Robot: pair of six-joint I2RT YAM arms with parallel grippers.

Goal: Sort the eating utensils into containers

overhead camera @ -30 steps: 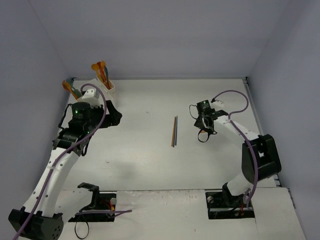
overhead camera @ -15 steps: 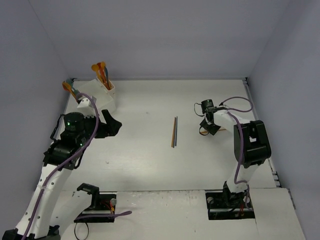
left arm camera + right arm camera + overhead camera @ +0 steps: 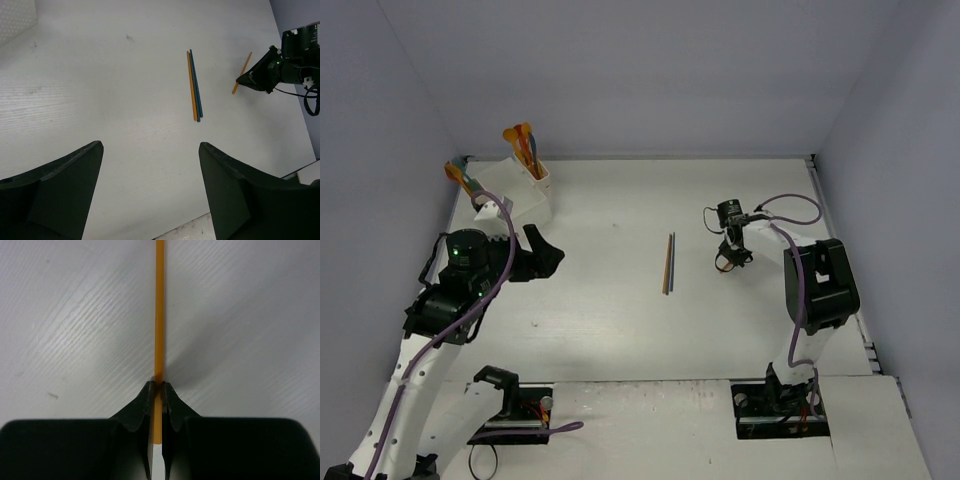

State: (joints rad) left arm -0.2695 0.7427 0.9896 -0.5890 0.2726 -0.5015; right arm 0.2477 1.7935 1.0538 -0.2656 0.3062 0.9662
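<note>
My right gripper is shut on a thin orange utensil handle, right down at the table on the right of centre. The left wrist view shows that handle sticking out of the right gripper. An orange stick and two blue sticks lie side by side mid-table. The white containers stand at the far left with orange and teal utensils upright in them. My left gripper is open and empty, in front of the containers.
A corner of the white containers shows at the top left of the left wrist view. Grey walls close the table at the back and both sides. The arm bases and their cables sit at the near edge.
My left arm has drawn back from the containers toward the near left. My right arm has folded and its gripper has gone down to the table over the orange handle.
</note>
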